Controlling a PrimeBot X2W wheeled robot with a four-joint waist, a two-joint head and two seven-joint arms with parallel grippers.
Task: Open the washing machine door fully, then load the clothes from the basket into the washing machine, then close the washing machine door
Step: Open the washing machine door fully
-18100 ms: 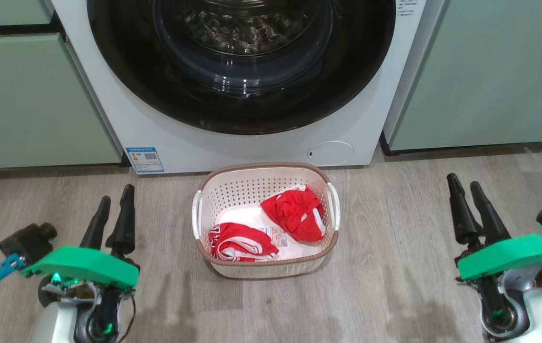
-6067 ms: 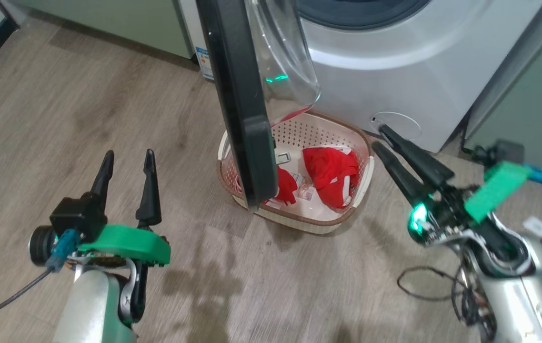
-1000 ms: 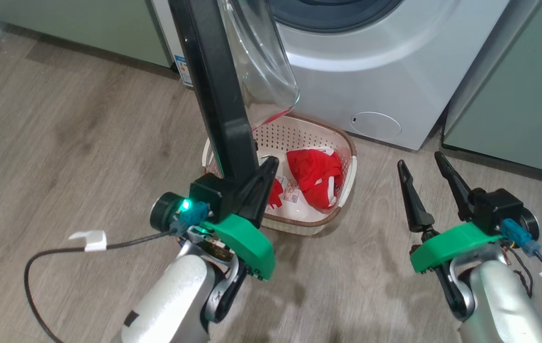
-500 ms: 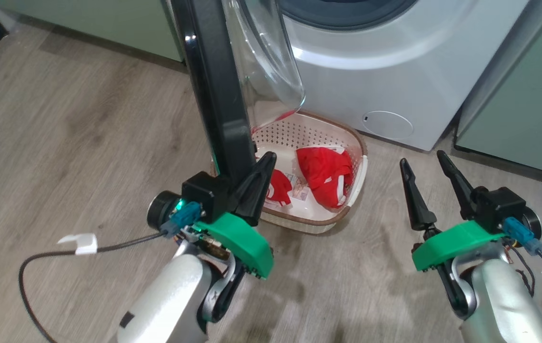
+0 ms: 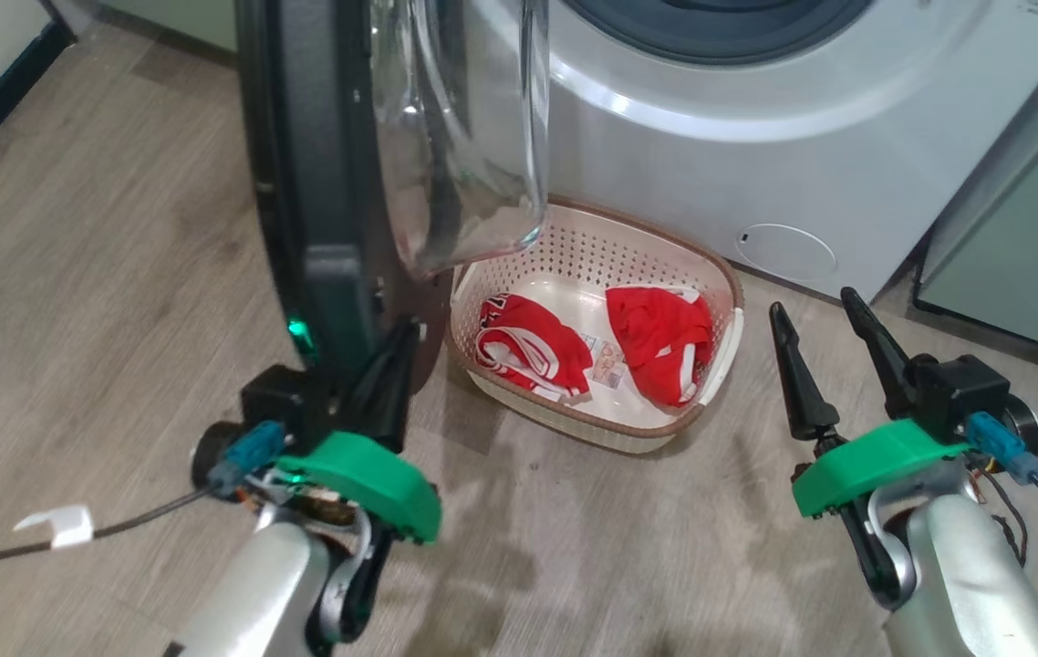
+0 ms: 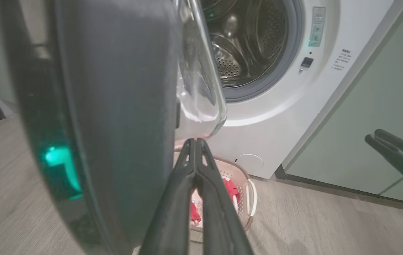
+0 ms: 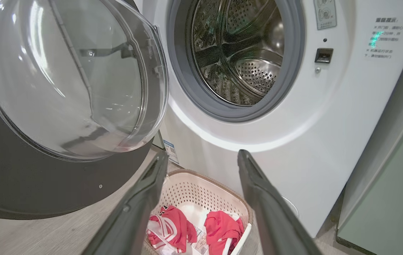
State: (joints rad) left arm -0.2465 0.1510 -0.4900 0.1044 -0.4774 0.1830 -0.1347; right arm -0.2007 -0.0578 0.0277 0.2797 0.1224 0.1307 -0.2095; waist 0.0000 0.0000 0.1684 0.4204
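Washing machine door (image 5: 318, 182) stood open just left of the closed left end effector (image 6: 195, 143). Right end effector (image 5: 811, 303) gaped empty, basket (image 5: 574, 251) of clothes (image 5: 533, 345) to its left.

The head camera looks steeply down at the basket (image 5: 610, 260) before the washing machine (image 5: 711, 182). The left wrist camera sits close beside the door (image 6: 116, 106); the right faces the drum (image 7: 244, 60) from farther back. All share the basket.
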